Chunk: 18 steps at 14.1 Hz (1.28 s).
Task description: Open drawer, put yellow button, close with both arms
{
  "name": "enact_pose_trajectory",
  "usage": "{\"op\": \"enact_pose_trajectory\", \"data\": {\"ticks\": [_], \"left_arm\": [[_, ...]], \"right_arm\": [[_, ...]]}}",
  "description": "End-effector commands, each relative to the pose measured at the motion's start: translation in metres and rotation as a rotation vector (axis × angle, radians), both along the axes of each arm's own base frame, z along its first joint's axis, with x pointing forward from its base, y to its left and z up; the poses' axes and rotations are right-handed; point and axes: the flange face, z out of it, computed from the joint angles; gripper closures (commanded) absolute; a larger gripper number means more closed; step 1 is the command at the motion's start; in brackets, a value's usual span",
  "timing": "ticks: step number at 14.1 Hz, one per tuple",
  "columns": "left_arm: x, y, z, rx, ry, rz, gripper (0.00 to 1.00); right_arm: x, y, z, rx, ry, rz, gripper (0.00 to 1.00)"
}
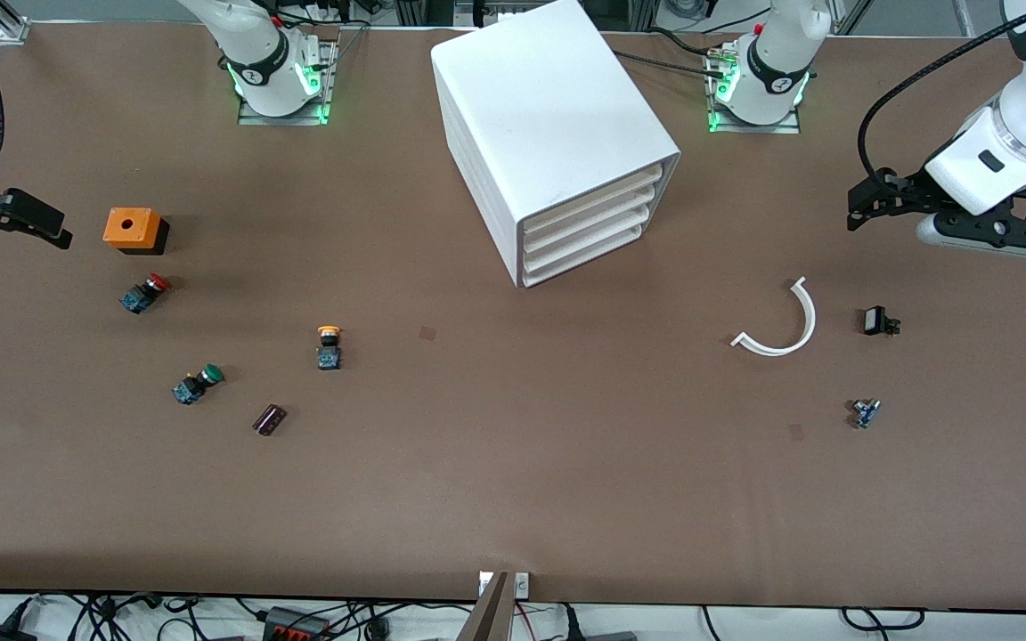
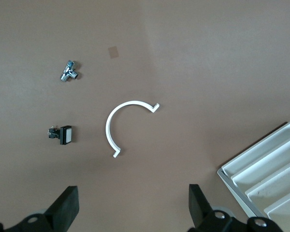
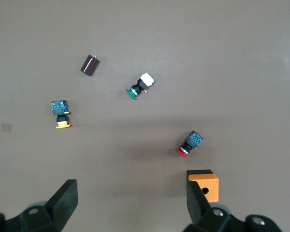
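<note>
Status: you are at the start; none of the three steps shows as done.

Drawer (image 1: 591,200): uppermost of four in the white cabinet (image 1: 540,116), flush with the three below it, so not yet opened. The cabinet stands mid-tabletop between the two arm bases, its drawer fronts turned toward the front camera and the left arm's end.

Yellow button (image 1: 329,346): lying on the tabletop (image 1: 513,481), toward the right arm's end, nearer the front camera than the cabinet. The green-capped switch (image 1: 197,385) and red-capped switch (image 1: 144,292) lie near it, apart; nothing touches it.

Left claw (image 2: 130,205): fingers spread wide, empty, hanging over bare tabletop at the left arm's end, near the white curved strip (image 1: 780,325).

Right claw (image 3: 130,200): also spread wide and empty, over the tabletop near the orange box (image 1: 132,229).

Left for you to do, in my judgement: pull the top drawer out, pick up the yellow button, drop it in, then push the drawer shut using both arms. Watch you do not take the red or green switch.
</note>
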Motion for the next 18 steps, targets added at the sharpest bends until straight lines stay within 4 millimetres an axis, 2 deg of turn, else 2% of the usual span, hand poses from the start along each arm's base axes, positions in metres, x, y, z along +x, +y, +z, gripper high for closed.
{"op": "enact_pose_trajectory", "data": {"ticks": [1,5,6,8,10,12,14,16,18], "left_arm": [[0.002,-0.011,-0.021,-0.001,0.097,-0.026,0.0],[-0.009,-0.052,-0.034,0.015,0.312,-0.119,0.0],[-0.008,-0.063,-0.039,-0.001,0.366,-0.14,0.0],[-0.005,-0.075,-0.064,-0.111,0.475,-0.156,0.0],[0.001,-0.08,-0.094,-0.238,0.556,-0.215,0.0],[0.005,-0.084,-0.113,-0.417,0.592,-0.261,0.0],[0.015,-0.074,-0.14,-0.628,0.598,-0.302,0.0],[0.019,-0.077,-0.158,-0.795,0.542,-0.342,0.0],[0.015,-0.085,-0.183,-0.899,0.511,-0.284,0.0]], "right_arm": [[0.005,0.016,-0.013,0.008,0.014,0.039,0.0],[0.024,0.047,-0.047,0.008,0.048,0.091,0.0],[0.03,0.058,-0.062,0.008,0.063,0.104,0.0],[0.041,0.084,-0.097,0.004,0.105,0.141,0.0],[0.053,0.107,-0.134,0.014,0.126,0.165,0.0],[0.062,0.136,-0.171,0.025,0.139,0.195,0.0],[0.069,0.157,-0.211,0.019,0.151,0.225,0.0],[0.074,0.171,-0.246,0.015,0.162,0.245,0.0],[0.077,0.182,-0.281,0.01,0.178,0.259,0.0]]}}
